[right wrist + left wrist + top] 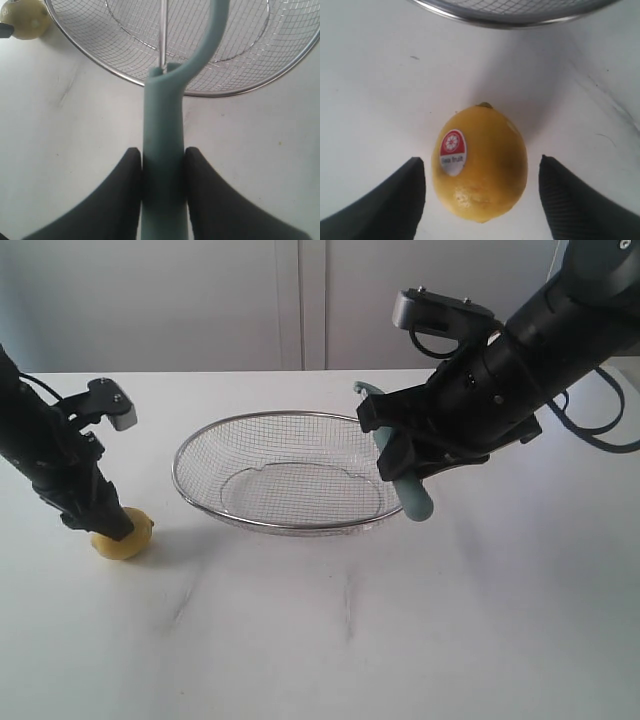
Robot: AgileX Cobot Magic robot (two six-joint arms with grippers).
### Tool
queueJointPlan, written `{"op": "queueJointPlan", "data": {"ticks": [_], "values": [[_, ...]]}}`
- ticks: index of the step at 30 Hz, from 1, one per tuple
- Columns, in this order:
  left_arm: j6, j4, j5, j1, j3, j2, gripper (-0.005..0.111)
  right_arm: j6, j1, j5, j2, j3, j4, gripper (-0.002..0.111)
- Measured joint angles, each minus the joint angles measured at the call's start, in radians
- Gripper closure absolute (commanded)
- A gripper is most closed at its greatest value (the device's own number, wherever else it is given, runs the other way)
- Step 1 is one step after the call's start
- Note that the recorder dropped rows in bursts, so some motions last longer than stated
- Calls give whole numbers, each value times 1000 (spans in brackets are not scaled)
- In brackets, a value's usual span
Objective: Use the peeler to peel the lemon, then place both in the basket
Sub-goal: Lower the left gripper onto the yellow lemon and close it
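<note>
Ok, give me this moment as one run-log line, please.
left gripper: open, straddling lemon on table, gaps both sides | right gripper: shut on peeler, by basket rim | basket: empty | lemon: skin looks intact

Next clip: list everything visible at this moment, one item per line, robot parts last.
lemon: one, yellow, on the table left of the basket
sticker: one, red and white, on the lemon
basket: one, silver wire mesh, middle of the table
peeler: one, pale teal, held up at the basket's right rim
table: one, white, under everything
left gripper: one, black, open, fingers either side of the lemon
right gripper: one, black, shut on the peeler's handle
</note>
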Motion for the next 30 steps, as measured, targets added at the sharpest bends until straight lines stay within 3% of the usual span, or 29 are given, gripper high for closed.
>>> {"op": "queueJointPlan", "data": {"ticks": [18, 22, 25, 28, 30], "values": [[119, -59, -45, 0, 0, 92, 40, 0, 0, -2, 0, 0, -2, 108], [122, -60, -46, 0, 0, 94, 56, 0, 0, -4, 0, 0, -2, 108], [123, -60, -46, 0, 0, 94, 84, 0, 0, -4, 0, 0, -2, 108], [122, -60, -46, 0, 0, 94, 105, 0, 0, -5, 0, 0, -2, 108], [122, -60, -46, 0, 0, 94, 107, 0, 0, -5, 0, 0, -2, 108]]}}
